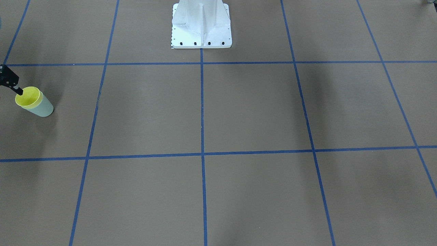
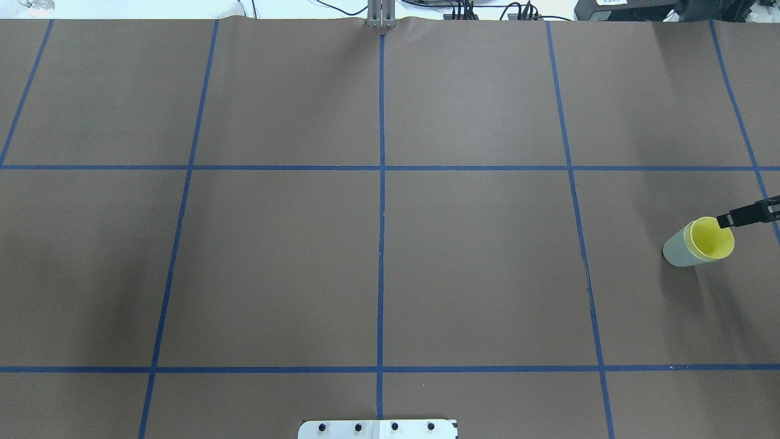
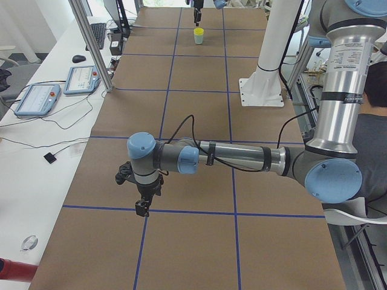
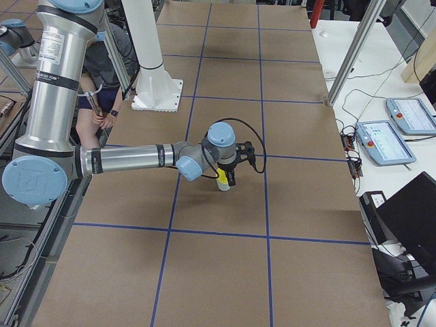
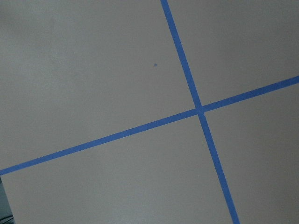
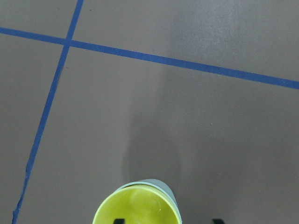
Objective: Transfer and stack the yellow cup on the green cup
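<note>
Two cups are on the surface: one yellow cup and one green cup. There are two robot arms (one left arm, one right arm), one white pedestal and two teach pendants.

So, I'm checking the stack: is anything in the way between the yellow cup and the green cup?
Nothing visible. The yellow cup sits nested inside the green cup, with only its rim showing above. The right claw is open and just above that rim.
</note>
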Controlling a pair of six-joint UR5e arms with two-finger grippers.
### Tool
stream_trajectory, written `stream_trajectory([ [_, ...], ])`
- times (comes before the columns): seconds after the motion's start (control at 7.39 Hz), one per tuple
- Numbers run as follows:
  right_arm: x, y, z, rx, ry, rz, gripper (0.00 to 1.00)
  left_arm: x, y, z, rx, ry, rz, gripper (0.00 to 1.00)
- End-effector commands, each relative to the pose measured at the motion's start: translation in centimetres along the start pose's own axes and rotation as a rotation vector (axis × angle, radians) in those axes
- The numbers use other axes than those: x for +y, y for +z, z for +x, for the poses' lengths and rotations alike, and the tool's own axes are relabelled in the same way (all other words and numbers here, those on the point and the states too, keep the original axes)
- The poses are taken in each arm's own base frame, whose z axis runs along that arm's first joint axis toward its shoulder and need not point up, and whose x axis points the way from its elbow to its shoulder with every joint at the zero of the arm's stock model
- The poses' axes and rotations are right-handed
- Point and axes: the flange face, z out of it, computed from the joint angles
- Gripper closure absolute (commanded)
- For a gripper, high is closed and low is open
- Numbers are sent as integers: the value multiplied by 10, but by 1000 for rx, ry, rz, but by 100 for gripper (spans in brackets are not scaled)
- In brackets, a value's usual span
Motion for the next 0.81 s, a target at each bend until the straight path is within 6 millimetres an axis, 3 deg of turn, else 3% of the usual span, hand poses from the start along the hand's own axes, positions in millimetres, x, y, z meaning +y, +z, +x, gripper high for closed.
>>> stream_trajectory([
  [0.0, -9, -12, 17, 28, 36, 9, 1, 1, 1, 0, 0, -1, -2, 0],
  [0.14, -27, -32, 36, 75, 30, -5, 1, 2, 2, -1, 1, -2, -3, 0],
  [0.41, -41, -76, 88, 166, -54, -64, 1, 5, 4, -2, 2, -6, -9, 0],
  [0.68, -23, -102, 143, 202, -45, -89, 1, 12, 12, -6, 6, -12, -28, 0],
])
